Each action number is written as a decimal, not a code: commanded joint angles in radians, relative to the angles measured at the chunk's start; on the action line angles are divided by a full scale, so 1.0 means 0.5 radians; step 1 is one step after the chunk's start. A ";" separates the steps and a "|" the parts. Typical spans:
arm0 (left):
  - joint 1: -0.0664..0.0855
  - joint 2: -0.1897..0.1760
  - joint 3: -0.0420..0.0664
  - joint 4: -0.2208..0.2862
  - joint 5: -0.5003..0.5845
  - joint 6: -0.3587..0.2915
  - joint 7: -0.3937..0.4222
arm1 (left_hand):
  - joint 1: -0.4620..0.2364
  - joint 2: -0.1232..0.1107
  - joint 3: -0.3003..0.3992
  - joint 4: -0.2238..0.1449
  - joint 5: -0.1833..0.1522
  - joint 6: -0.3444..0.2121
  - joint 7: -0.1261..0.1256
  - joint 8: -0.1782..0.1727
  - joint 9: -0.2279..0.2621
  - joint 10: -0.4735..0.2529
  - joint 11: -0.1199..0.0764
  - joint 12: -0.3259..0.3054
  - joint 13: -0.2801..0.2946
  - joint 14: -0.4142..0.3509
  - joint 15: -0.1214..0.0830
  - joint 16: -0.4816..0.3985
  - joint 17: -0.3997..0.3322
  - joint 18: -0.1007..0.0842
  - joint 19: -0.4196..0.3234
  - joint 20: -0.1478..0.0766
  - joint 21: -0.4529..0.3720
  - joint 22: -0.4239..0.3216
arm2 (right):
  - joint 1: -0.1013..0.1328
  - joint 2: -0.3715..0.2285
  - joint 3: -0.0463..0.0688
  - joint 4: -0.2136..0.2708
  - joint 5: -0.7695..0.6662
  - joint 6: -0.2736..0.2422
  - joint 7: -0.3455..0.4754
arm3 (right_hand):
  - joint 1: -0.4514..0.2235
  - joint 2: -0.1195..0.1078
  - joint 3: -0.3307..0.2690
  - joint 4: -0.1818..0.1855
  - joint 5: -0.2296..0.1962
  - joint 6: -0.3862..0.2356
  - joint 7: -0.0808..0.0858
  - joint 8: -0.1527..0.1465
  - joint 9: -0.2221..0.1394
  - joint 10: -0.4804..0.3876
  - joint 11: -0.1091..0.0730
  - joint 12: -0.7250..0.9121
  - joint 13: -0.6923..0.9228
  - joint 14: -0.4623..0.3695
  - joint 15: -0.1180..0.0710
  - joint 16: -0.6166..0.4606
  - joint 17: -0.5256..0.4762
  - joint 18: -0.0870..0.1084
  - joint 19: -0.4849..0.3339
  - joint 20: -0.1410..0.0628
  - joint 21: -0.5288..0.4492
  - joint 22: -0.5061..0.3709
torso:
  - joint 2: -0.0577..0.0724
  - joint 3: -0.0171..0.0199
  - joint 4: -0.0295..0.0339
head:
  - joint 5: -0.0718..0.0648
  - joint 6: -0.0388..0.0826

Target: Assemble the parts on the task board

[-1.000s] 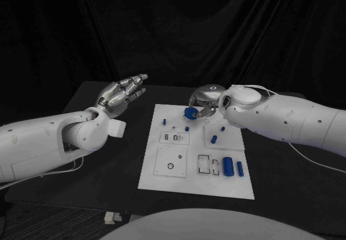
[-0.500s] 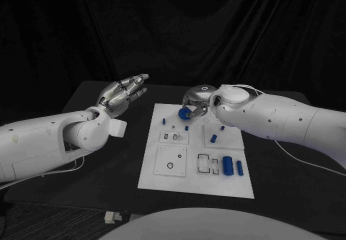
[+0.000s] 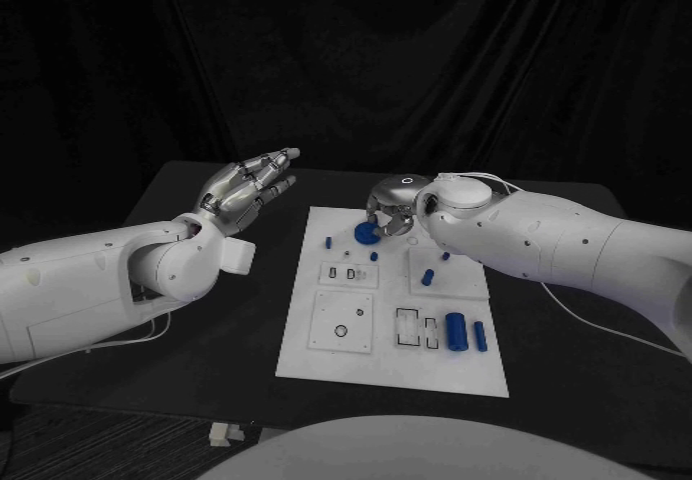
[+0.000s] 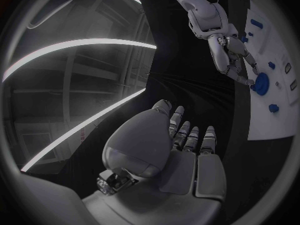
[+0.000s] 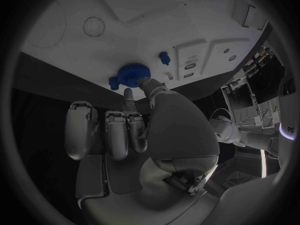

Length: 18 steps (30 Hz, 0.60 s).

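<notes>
The white task board lies in the middle of the black table. Over its far edge my right hand pinches a round blue gear-like part at its fingertips. The right wrist view shows this gear against the thumb and a fingertip, just above the board and near a small blue peg. My left hand hovers left of the board, fingers stretched out and apart, holding nothing. From the left wrist, the right hand and the gear show beyond my left palm.
Two blue cylinders lie side by side near the board's front right. Several small blue pegs stand on its far half. Recessed slots and a round hole mark the near half. Bare black table lies on both sides.
My right hand has carried the blue gear a little left and down, closer to the board's surface. The left hand has stayed where it was.
</notes>
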 commanded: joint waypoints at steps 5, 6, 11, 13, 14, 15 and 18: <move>0.004 0.007 0.002 0.002 -0.002 0.026 0.022 | 0.020 -0.005 0.012 -0.001 0.010 0.010 0.008 0.010 0.003 0.004 0.016 0.009 0.003 -0.001 0.014 0.008 0.003 0.017 -0.005 0.015 -0.006 0.002 | -0.006 0.004 0.001 -0.007 -0.002 0.033 0.003 | -0.016 0.007 0.013 -0.006 -0.101 -0.150 0.002 -0.109 -0.070 0.212 0.015 0.007 0.526 0.211 0.018 0.006 0.526 0.007 -0.020 0.004 -0.024 0.387 | 0.000 0.0007 -0.003 | -0.002 0.001; 0.004 0.008 0.002 0.002 -0.002 0.027 0.022 | 0.020 -0.005 0.012 -0.001 0.010 0.010 0.008 0.010 0.003 0.004 0.016 0.009 0.003 -0.001 0.014 0.008 0.003 0.017 -0.005 0.015 -0.006 0.002 | -0.007 0.004 0.001 -0.006 -0.002 0.032 0.003 | -0.018 0.007 0.013 -0.007 -0.114 -0.172 0.001 -0.129 -0.084 0.212 0.014 0.007 0.526 0.211 0.018 0.006 0.526 0.008 -0.021 0.004 -0.028 0.387 | 0.000 0.0009 -0.003 | -0.001 0.001; 0.004 0.011 0.002 -0.001 -0.002 0.031 0.023 | 0.020 -0.005 0.012 -0.001 0.010 0.010 0.008 0.010 0.003 0.004 0.016 0.009 0.003 -0.001 0.014 0.008 0.003 0.017 -0.005 0.015 -0.006 0.002 | -0.007 -0.004 0.001 0.009 -0.002 0.021 0.009 | -0.032 0.009 -0.006 -0.009 -0.252 -0.216 -0.009 -0.178 -0.133 0.212 0.007 0.007 0.526 0.211 0.012 0.006 0.526 0.010 -0.026 0.001 -0.041 0.387 | 0.000 0.0017 -0.003 | 0.000 0.001; 0.004 0.011 0.002 -0.002 -0.002 0.032 0.022 | 0.020 -0.005 0.012 -0.001 0.010 0.010 0.008 0.010 0.003 0.004 0.016 0.009 0.003 -0.001 0.014 0.008 0.003 0.017 -0.005 0.015 -0.006 0.002 | -0.007 -0.017 0.001 0.025 -0.002 -0.006 0.014 | -0.034 0.011 -0.010 -0.009 -0.270 -0.219 -0.009 -0.182 -0.139 0.212 0.006 0.007 0.526 0.211 0.012 0.006 0.526 0.011 -0.028 0.001 -0.045 0.386 | 0.000 0.0014 -0.004 | 0.003 0.001; 0.004 0.011 0.002 -0.002 -0.002 0.033 0.022 | 0.021 -0.006 0.015 -0.002 0.010 0.007 0.009 0.010 0.002 0.003 0.017 0.009 0.002 -0.001 0.015 0.008 0.003 0.017 -0.005 0.015 -0.006 0.002 | -0.007 -0.026 0.001 0.036 -0.002 -0.031 0.019 | -0.042 0.014 -0.024 -0.005 -0.340 -0.223 -0.008 -0.188 -0.153 0.212 0.007 0.007 0.526 0.211 0.013 0.006 0.526 0.012 -0.030 0.000 -0.051 0.385 | -0.001 0.0006 -0.005 | 0.004 0.001; 0.004 0.010 0.002 -0.003 -0.002 0.034 0.022 | 0.021 -0.006 0.015 -0.002 0.010 0.007 0.009 0.010 0.002 0.003 0.017 0.009 0.002 -0.001 0.015 0.008 0.003 0.017 -0.005 0.015 -0.006 0.002 | -0.007 -0.033 0.001 0.044 -0.002 -0.049 0.023 | -0.043 0.015 -0.027 -0.004 -0.350 -0.222 -0.008 -0.189 -0.156 0.212 0.007 0.007 0.526 0.211 0.012 0.006 0.526 0.012 -0.031 0.000 -0.053 0.384 | -0.002 0.0002 -0.006 | 0.005 0.001; 0.004 0.008 0.002 -0.003 -0.002 0.037 0.022 | 0.021 -0.006 0.015 -0.002 0.010 0.007 0.009 0.010 0.002 0.003 0.017 0.009 0.002 -0.001 0.015 0.008 0.003 0.017 -0.005 0.015 -0.006 0.002 | -0.001 -0.085 0.001 0.100 -0.002 -0.153 0.052 | -0.062 0.019 -0.062 0.015 -0.482 -0.203 -0.008 -0.184 -0.175 0.212 0.007 0.007 0.526 0.211 0.011 0.006 0.526 0.012 -0.028 -0.001 -0.055 0.385 | -0.004 -0.0003 -0.007 | 0.006 0.001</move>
